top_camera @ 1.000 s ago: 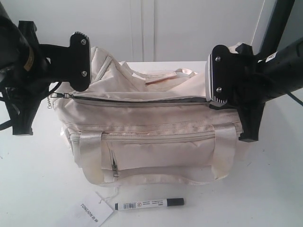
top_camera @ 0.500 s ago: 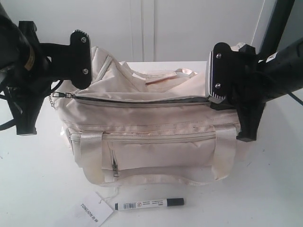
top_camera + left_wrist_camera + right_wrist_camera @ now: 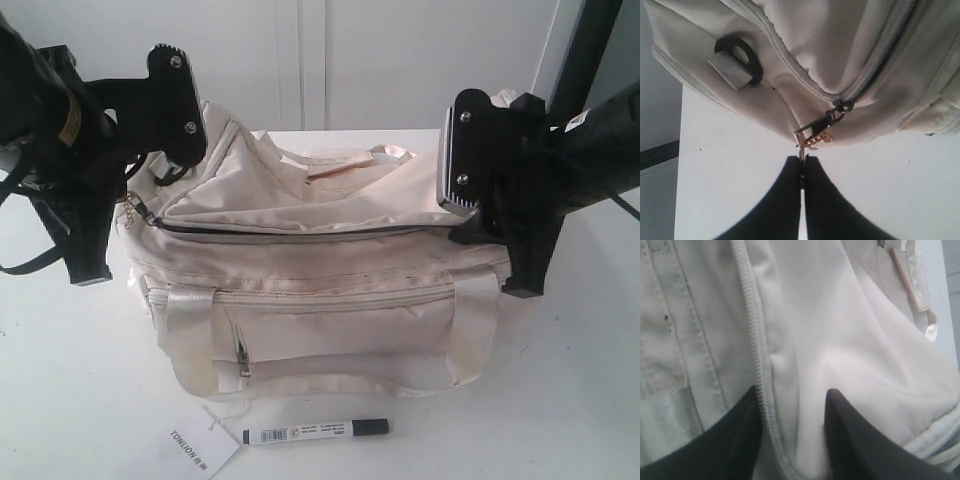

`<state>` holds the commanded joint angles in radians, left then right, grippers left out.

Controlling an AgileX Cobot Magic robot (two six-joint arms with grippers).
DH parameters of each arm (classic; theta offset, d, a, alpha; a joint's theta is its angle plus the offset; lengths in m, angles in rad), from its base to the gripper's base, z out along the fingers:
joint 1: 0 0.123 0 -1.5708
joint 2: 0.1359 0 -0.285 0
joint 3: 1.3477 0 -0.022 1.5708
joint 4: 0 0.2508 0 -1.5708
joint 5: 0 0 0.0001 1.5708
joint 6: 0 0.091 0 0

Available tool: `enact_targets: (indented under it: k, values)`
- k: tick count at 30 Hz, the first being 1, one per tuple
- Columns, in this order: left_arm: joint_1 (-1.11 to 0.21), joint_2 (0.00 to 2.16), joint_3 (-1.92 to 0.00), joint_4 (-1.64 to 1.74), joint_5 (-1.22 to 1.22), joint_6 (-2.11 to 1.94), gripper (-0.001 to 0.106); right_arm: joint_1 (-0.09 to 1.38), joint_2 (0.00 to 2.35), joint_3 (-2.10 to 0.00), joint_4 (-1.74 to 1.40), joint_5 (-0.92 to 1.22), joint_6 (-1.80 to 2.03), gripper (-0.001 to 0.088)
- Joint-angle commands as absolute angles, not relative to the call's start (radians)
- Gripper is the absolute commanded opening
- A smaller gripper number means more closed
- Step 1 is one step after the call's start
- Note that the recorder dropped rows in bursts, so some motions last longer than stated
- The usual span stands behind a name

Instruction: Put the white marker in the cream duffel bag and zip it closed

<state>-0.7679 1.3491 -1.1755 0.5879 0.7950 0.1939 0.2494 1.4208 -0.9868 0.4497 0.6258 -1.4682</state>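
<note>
Though just beside cream duffel bag (image 3: 330,290), white marker (image 3: 315,431) on table (image 3: 560,400).

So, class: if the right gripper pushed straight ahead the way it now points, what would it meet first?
The cream duffel bag. The right gripper has a fold of the bag's fabric between its fingers, beside the top zipper, so it would probably press straight into that fabric.

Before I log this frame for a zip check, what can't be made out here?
Inside of the cream duffel bag: exterior view, its own fabric hides it.
Print on the white marker: exterior view, too small.
TONLION tag: exterior view, cut by the bottom edge.
</note>
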Motion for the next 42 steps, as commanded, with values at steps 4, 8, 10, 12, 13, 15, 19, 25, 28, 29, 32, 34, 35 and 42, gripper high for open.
enact_targets:
  k: [4,8,10,12,13,15,19,25,28,29,32,34,35,42]
  values:
    - [-0.701,1.349,-1.175,0.413,0.736,0.294,0.0,0.249,1.421,-0.987,0.479,0.626,-1.468,0.0463]
    - [-0.627,1.349,-1.175,0.273,0.679,0.35,0.0,0.249,1.421,-0.987,0.532,0.626,-1.468,0.0462]
    - [-0.608,1.349,-1.175,0.226,0.66,0.375,0.0,0.249,1.421,-0.987,0.555,0.624,-1.468,0.046]
    - [-0.594,1.349,-1.175,0.177,0.645,0.395,0.0,0.249,1.421,-0.987,0.582,0.624,-1.468,0.046]
    - [-0.589,1.349,-1.175,0.157,0.643,0.41,0.0,0.249,1.421,-0.987,0.601,0.624,-1.468,0.046]
    - [-0.589,1.345,-1.175,0.122,0.643,0.455,0.0,0.249,1.421,-0.987,0.661,0.624,-1.468,0.046]
    - [-0.589,1.327,-1.175,0.067,0.639,0.501,0.0,0.249,1.421,-0.987,0.759,0.626,-1.468,0.046]
    - [-0.589,1.291,-1.175,0.05,0.627,0.501,0.0,0.249,1.421,-0.987,0.828,0.634,-1.48,0.046]
    - [-0.589,1.276,-1.175,0.034,0.61,0.501,0.0,0.249,1.421,-0.987,0.85,0.639,-1.484,0.046]
    - [-0.589,1.271,-1.175,0.031,0.604,0.501,0.0,0.249,1.421,-0.987,0.866,0.644,-1.493,0.046]
    - [-0.589,1.257,-1.175,0.023,0.592,0.501,0.0,0.249,1.421,-0.987,0.958,0.683,-1.576,0.046]
    - [-0.589,1.252,-1.175,0.02,0.587,0.501,0.0,0.249,1.421,-0.987,1.044,0.724,-1.655,0.046]
    - [-0.589,1.252,-1.175,0.016,0.578,0.501,0.0,0.249,1.421,-0.987,1.087,0.752,-1.707,0.046]
    - [-0.589,1.252,-1.175,0.009,0.571,0.501,0.0,0.3,1.424,-0.987,1.133,0.775,-1.86,0.046]
